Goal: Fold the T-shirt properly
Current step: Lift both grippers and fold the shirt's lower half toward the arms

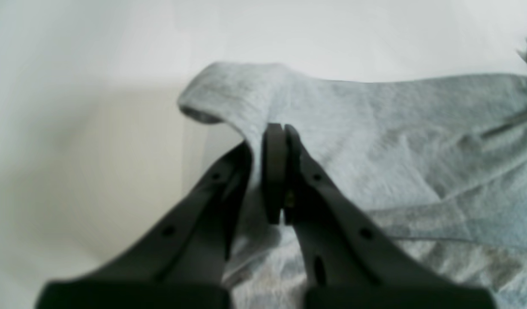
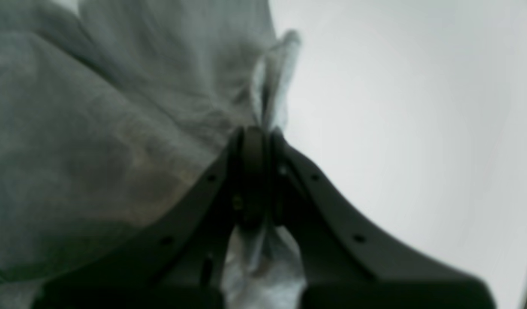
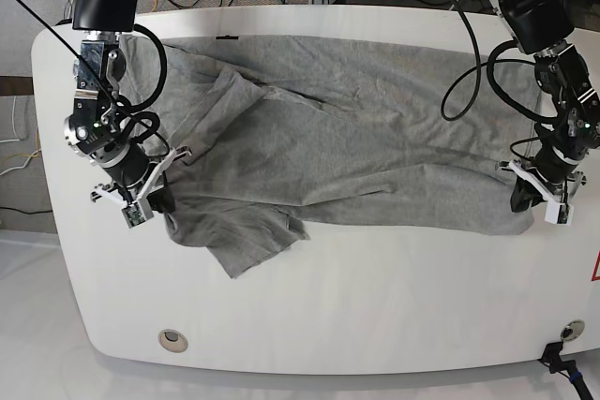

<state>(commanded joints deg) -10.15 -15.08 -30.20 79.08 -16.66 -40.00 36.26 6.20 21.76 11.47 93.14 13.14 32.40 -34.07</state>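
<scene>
Across the white table [image 3: 328, 306], both pincers, left [image 1: 267, 171] and right [image 2: 257, 171], seem closed on the grey T-shirt's [image 3: 328, 156] near edge.

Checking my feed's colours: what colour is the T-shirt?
The T-shirt is grey, clearest in the base view.

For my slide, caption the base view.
Two black robot pincers grip a wrinkled grey cotton T-shirt on a white table.

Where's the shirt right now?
Base view: the shirt spans the white table from left to right, its near edge pinched by the right gripper at view left and the left gripper at view right.
</scene>
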